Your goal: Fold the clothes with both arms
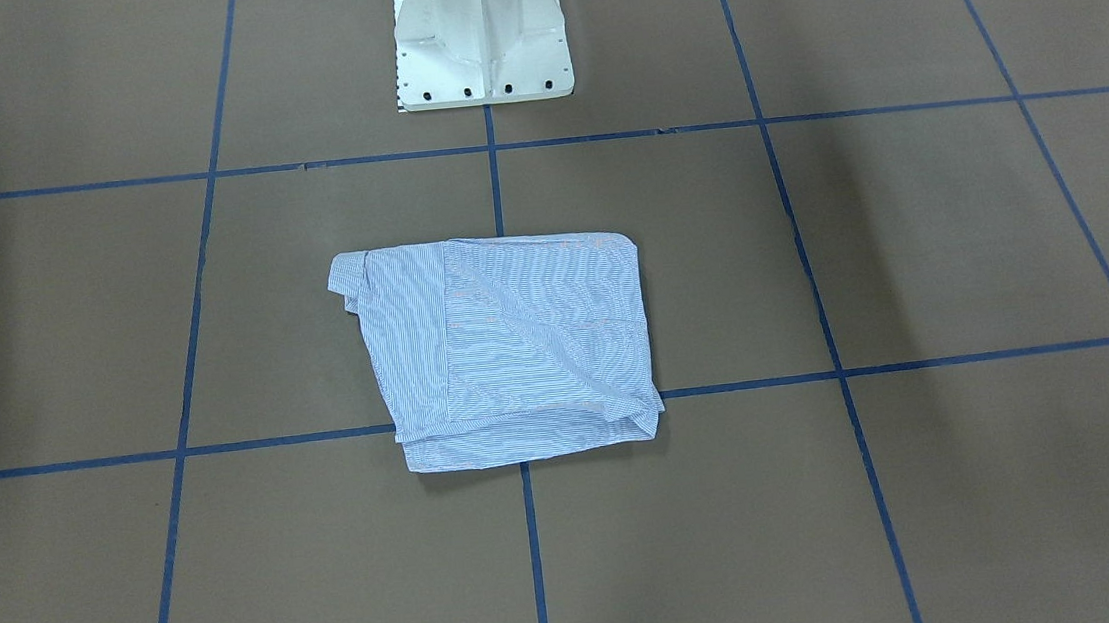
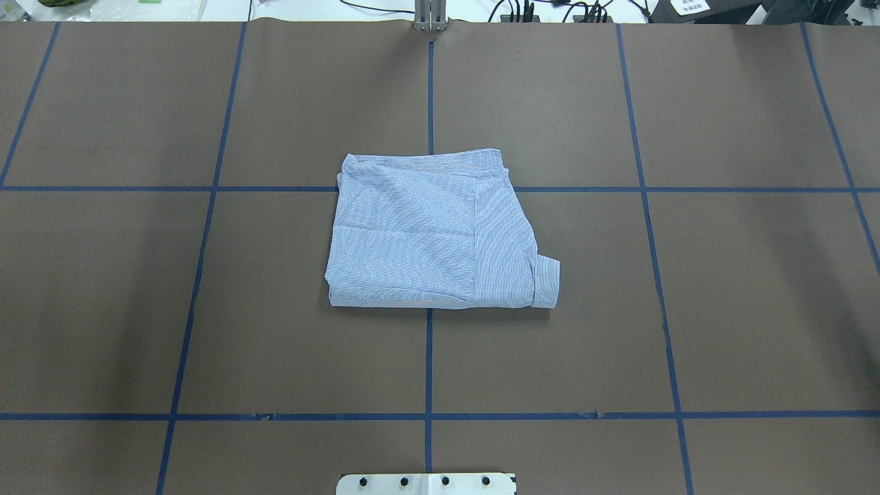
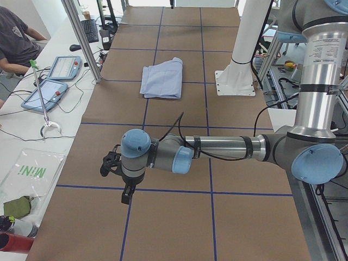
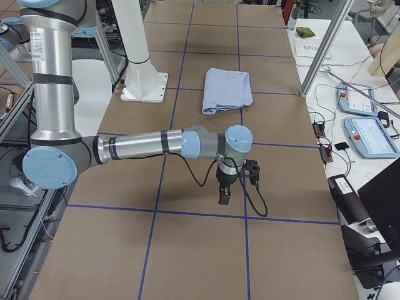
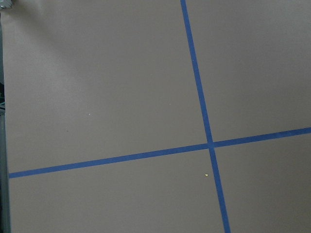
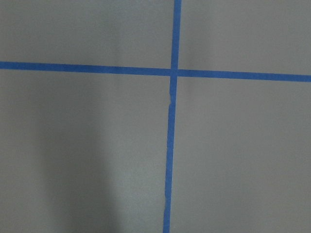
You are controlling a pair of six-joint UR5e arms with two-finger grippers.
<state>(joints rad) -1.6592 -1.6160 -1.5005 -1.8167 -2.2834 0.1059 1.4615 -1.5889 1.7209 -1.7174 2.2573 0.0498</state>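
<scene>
**Brown surface, folded shirt at centre, both arms out wide**

Brown paper crossed by blue tape lines (image 2: pixel 430 357) covers the surface (image 2: pixel 103 309). In your overhead view the shirt (image 2: pixel 419 234) lies at its middle, folded into a rough rectangle. A sleeve end (image 2: pixel 548 282) pokes out at its 4 o'clock corner, and the white pedestal (image 2: pixel 426 483) stands at 6 o'clock from it.

The left arm (image 3: pixel 217 147) reaches over the surface with the left pincer (image 3: pixel 126 200) pointing down, well apart from the shirt at its 9 o'clock. The right arm (image 4: pixel 144 147) is posed likewise, with the right pincer (image 4: pixel 223 201) also pointing down. You see each pincer in a side view only, so I cannot tell how far either is parted. Nothing hangs from them.
</scene>
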